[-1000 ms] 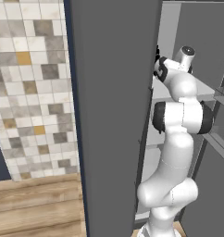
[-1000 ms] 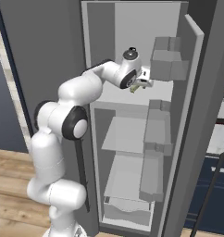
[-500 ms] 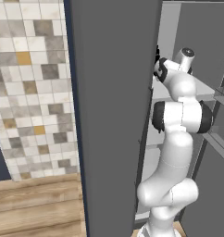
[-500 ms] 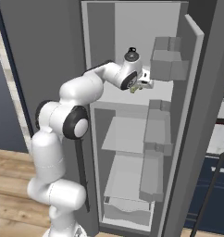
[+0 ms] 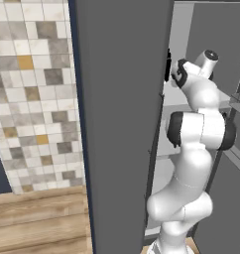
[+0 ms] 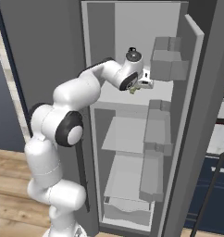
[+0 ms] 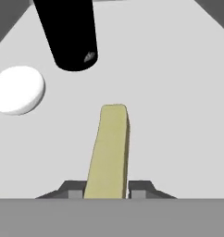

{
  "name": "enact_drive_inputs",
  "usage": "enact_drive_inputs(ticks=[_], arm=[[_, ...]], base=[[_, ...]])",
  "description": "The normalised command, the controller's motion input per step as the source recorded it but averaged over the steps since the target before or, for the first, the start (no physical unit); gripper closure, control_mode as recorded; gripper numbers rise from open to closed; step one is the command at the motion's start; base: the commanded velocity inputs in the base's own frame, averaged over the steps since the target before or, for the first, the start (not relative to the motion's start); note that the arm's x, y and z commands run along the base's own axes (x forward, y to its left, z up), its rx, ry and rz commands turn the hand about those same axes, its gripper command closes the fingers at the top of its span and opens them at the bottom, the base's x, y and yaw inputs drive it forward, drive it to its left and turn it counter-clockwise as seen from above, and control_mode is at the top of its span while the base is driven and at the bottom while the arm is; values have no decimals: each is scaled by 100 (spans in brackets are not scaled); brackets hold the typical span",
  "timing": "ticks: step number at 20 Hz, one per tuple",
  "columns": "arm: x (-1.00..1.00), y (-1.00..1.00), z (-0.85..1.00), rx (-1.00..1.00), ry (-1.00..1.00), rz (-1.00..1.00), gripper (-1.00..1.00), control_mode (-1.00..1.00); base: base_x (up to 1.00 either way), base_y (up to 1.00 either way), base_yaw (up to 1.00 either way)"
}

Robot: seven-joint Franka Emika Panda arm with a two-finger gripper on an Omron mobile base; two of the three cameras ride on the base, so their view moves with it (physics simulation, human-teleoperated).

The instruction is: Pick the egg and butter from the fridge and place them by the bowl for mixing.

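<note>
My gripper (image 7: 107, 192) is shut on the butter (image 7: 110, 148), a pale yellow-green stick that points away from the hand over the pale fridge shelf (image 7: 178, 115). The white egg (image 7: 17, 89) lies on the same shelf, off to the left and apart from the butter. From the right base view, the gripper (image 6: 135, 89) reaches into the upper part of the open grey fridge (image 6: 132, 28), with the butter (image 6: 132, 90) just visible at its tips. The bowl is out of view.
A black cylinder (image 7: 67, 32) stands on the shelf behind the butter, near the egg. The open fridge door (image 6: 192, 115) carries several grey bins (image 6: 167, 62) close to the hand's right. Another grey door panel (image 5: 122, 124) stands left of the arm.
</note>
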Motion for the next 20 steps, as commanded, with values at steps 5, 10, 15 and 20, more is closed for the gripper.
enact_drive_inputs(ticks=[5,10,15,20], arm=[[-79,6,6,0,-10,6,100,-100],[-71,28,13,0,0,0,100,-100],[-58,42,25,-2,0,0,100,-100],[-72,29,21,-1,-4,-4,100,-100]], base=[[0,0,0],[0,0,0],[0,0,0],[0,0,0]])
